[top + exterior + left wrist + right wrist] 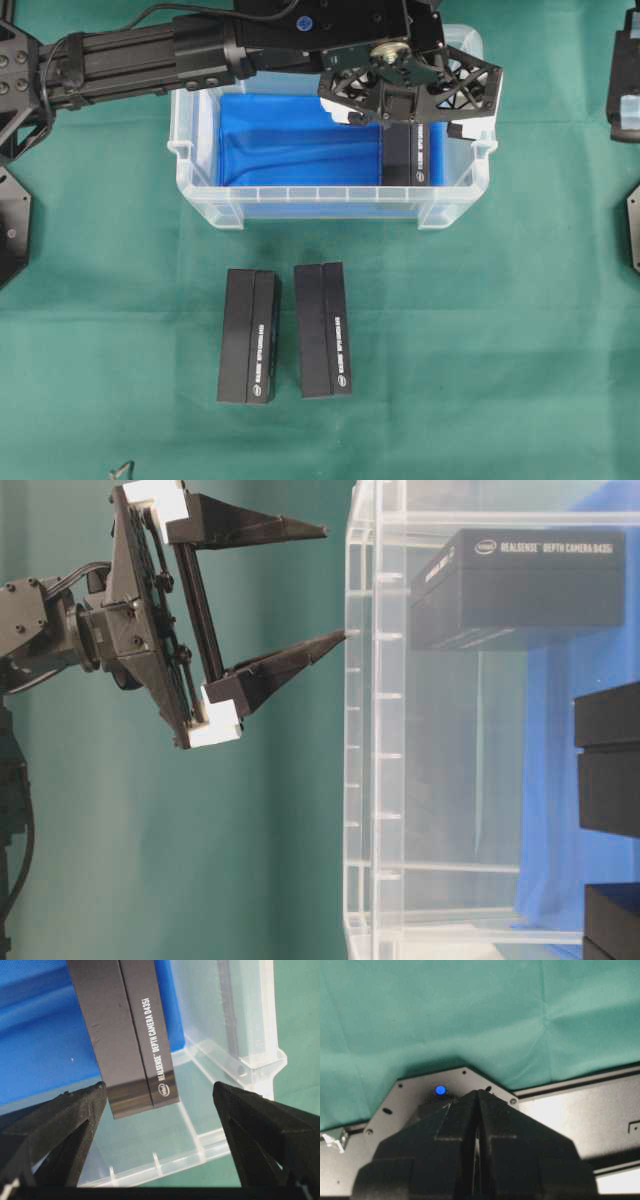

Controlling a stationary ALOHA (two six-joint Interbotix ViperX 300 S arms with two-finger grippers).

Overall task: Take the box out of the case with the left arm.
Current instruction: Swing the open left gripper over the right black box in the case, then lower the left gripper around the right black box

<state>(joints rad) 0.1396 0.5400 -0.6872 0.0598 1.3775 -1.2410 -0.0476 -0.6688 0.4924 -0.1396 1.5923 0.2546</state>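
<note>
1. The left gripper (418, 108) hangs over the case (200, 190), jaws wide apart, holding nothing.
2. The box (408, 155) lies inside the case on blue cloth (290, 140), at its right end.
3. The right gripper (477, 1125) has its jaws together.
4. Two more boxes (250, 335) lie on the tabletop (500, 330).

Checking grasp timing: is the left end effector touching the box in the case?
Apart. The left wrist view shows the left end effector open, with clear plastic visible between each finger and the box.

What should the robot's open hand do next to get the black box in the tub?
Probably lower straight down. The left gripper is open above the box, which lies between its fingers inside the tub, not yet gripped.
</note>
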